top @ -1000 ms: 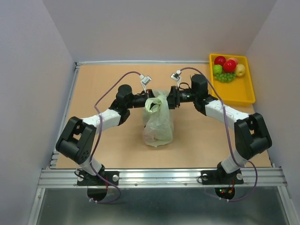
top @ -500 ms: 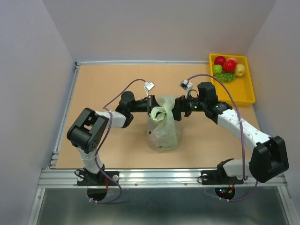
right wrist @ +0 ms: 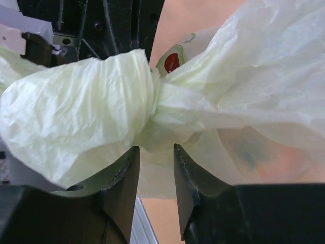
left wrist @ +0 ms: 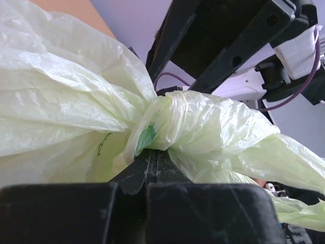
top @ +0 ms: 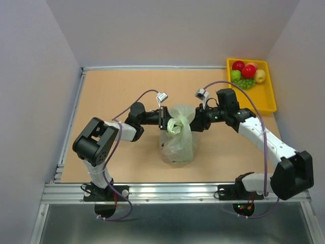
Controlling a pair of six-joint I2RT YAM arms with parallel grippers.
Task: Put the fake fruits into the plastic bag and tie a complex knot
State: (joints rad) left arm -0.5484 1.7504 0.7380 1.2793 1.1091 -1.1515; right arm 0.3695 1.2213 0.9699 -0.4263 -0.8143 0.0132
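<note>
The pale-green plastic bag [top: 177,142] stands at the table's centre, its handles twisted into a knot [top: 176,125] on top. My left gripper [top: 164,120] is at the knot's left side; in the left wrist view [left wrist: 152,152] its jaws are pressed together on bag plastic right below the knot [left wrist: 172,119]. My right gripper [top: 195,121] is at the knot's right side; in the right wrist view [right wrist: 155,148] its jaws stand a little apart with the knot [right wrist: 152,107] just past the tips. A red fruit [right wrist: 171,62] shows through the bag. Other fake fruits [top: 248,71] and green grapes [top: 244,84] lie in the tray.
The yellow tray [top: 256,101] sits at the far right corner of the table. White walls close in the table on the left, back and right. A metal rail [top: 172,192] runs along the near edge by the arm bases.
Both arms have drawn nearer with the bag, the right one also to the right. The loose handles have pulled into a tighter knot on top of the bag.
</note>
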